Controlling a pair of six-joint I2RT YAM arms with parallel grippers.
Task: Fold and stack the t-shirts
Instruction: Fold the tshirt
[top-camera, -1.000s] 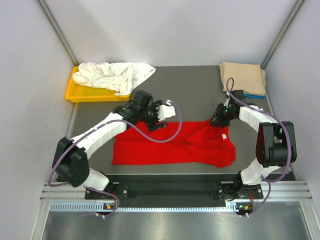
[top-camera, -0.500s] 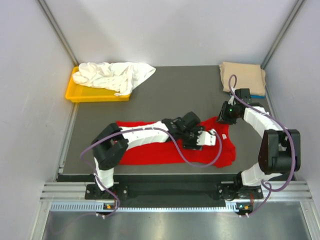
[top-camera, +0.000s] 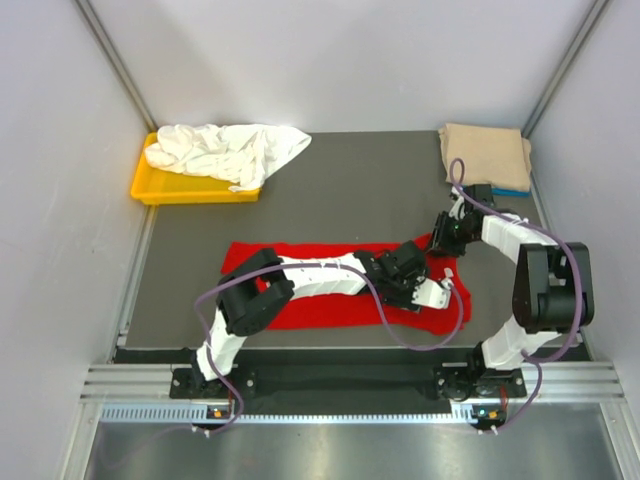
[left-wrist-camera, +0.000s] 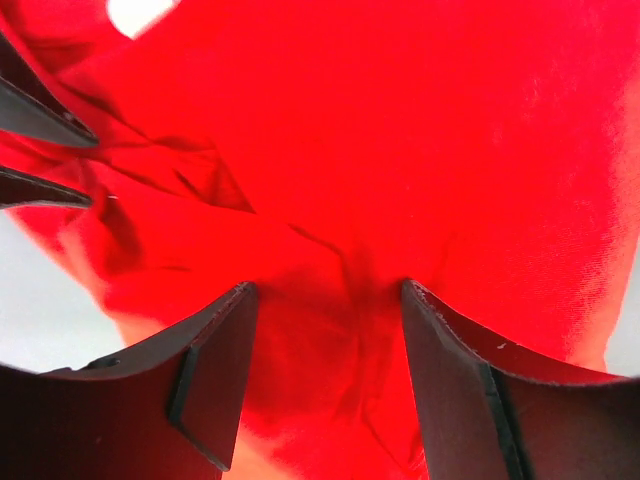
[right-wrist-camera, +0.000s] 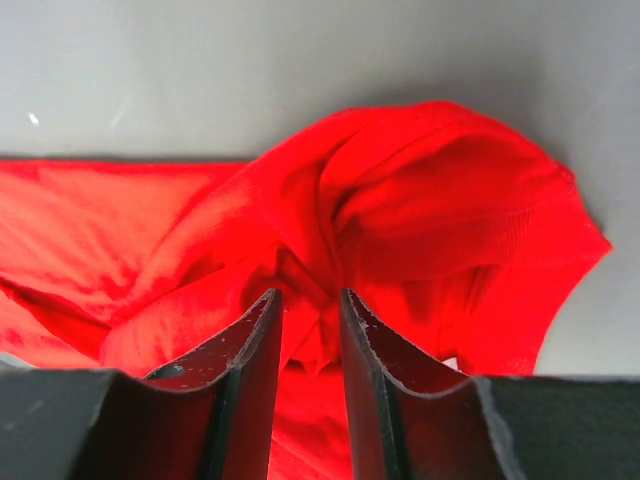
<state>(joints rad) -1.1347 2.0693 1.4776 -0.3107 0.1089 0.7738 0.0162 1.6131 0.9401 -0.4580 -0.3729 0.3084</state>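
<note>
We judged the tan tee (top-camera: 485, 152) and blue tee (top-camera: 510, 190) done, the white tee (top-camera: 225, 150) untouched, the red tee (top-camera: 310, 314) mid-fold; left fingers (left-wrist-camera: 215, 370) stood released, right fingers (right-wrist-camera: 250, 350) showed no determinable grip.

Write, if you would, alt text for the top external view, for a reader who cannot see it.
A red t-shirt lies spread across a dark table, the left arm and right arm reaching onto its right end. A crumpled white t-shirt spills over a yellow tray far left; a folded tan t-shirt sits on a blue one far right.
</note>
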